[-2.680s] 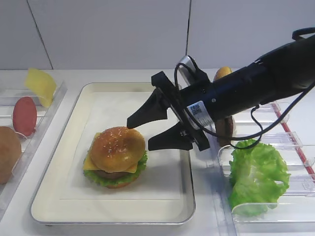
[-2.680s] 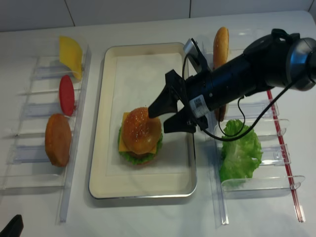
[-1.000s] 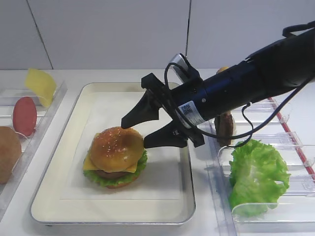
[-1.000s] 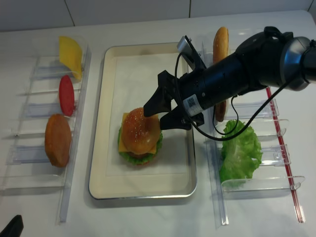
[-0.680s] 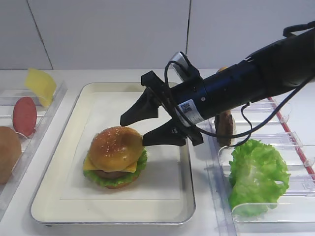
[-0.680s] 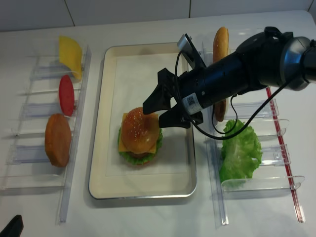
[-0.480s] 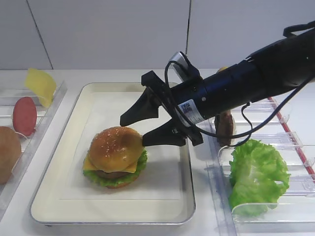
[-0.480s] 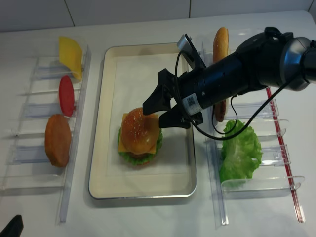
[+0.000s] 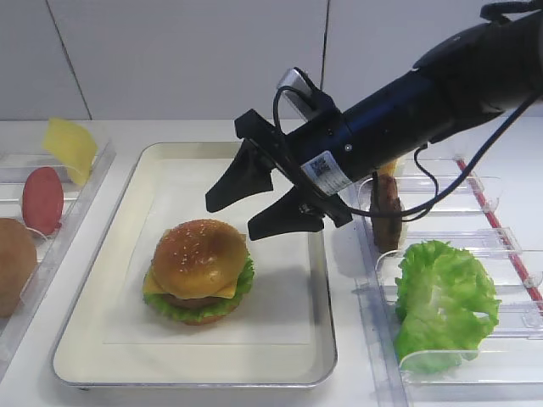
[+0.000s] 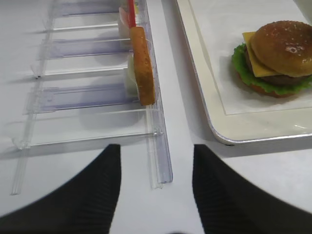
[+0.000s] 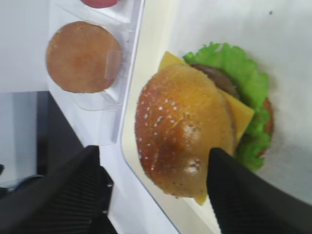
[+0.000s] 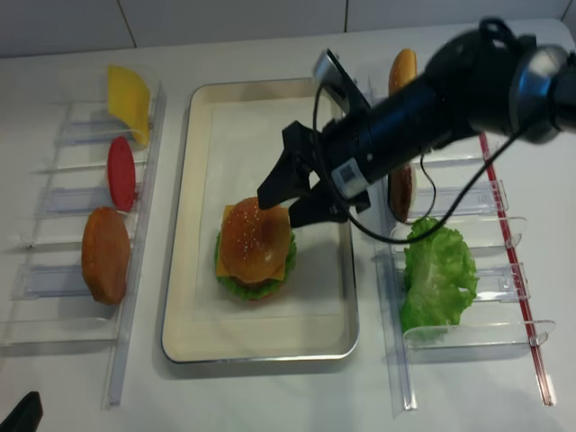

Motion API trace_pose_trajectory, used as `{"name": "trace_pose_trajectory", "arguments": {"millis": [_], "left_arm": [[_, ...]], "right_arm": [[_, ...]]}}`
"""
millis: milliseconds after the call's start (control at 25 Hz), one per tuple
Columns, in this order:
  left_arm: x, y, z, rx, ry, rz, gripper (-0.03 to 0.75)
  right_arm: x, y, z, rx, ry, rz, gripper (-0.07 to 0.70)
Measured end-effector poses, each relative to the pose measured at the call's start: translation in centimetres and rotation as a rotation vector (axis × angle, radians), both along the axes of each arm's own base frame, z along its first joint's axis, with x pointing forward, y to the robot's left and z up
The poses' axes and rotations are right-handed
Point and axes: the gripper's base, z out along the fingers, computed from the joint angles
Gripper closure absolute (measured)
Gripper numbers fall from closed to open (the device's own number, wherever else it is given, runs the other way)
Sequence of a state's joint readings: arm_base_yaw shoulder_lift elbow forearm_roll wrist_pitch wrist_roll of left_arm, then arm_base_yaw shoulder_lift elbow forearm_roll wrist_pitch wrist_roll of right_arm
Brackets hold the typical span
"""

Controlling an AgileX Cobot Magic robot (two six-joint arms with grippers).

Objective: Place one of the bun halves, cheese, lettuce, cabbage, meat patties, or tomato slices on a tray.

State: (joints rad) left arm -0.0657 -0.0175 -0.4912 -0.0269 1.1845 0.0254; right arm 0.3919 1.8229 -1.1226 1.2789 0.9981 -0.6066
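A stacked burger stands on the paper-lined silver tray (image 9: 193,378) (image 12: 243,126). Its top is a glossy sesame-seeded bun half (image 9: 200,247) (image 12: 255,236) (image 11: 180,122) (image 10: 285,41). Under it lie yellow cheese (image 9: 153,282), a dark meat patty (image 10: 273,78) and frilly lettuce (image 9: 188,310). My right gripper (image 9: 231,219) (image 12: 277,210) (image 11: 153,151) hangs open just above and to the right of the bun, touching nothing. Down at the left, my left gripper (image 10: 155,148) is open over bare table near the end of the left rack (image 10: 161,161).
The clear left rack holds a cheese slice (image 9: 69,146), a tomato slice (image 9: 42,199) and a bun half (image 9: 13,264). In the clear right rack stand a big lettuce bunch (image 9: 445,301), a meat patty (image 9: 388,212) and another bun half (image 12: 402,76).
My right gripper has risen and pulled back from the seeded bun, still open. The burger stays in place on the tray.
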Motion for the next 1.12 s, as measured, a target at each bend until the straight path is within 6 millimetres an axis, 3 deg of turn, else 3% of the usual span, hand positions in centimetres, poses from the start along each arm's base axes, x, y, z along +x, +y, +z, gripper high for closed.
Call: {"name": "trace_pose_trajectory", "arguments": {"millis": [240,560,680,880,1120], "left_arm": [[0.0,0.0,0.0,0.0,0.0,0.0,0.397],[0.0,0.0,0.0,0.0,0.0,0.0,0.397],[0.0,0.0,0.0,0.0,0.0,0.0,0.398],[0.0,0.0,0.0,0.0,0.0,0.0,0.397],[0.0,0.0,0.0,0.0,0.0,0.0,0.397]], "right_arm": [[0.9,-0.3,1.7,-0.163,-0.039,0.092,0.136],[2.8,-0.7,7.0,-0.325,-0.135,0.15,0.136],[3.0,-1.4,8.0,-0.407,-0.175,0.129,0.136],[1.6,-3.4,10.6,-0.554,-0.263,0.085,0.136],[-3.1,-7.0,14.1,-0.698,-0.383,0.017,0.136]]}}
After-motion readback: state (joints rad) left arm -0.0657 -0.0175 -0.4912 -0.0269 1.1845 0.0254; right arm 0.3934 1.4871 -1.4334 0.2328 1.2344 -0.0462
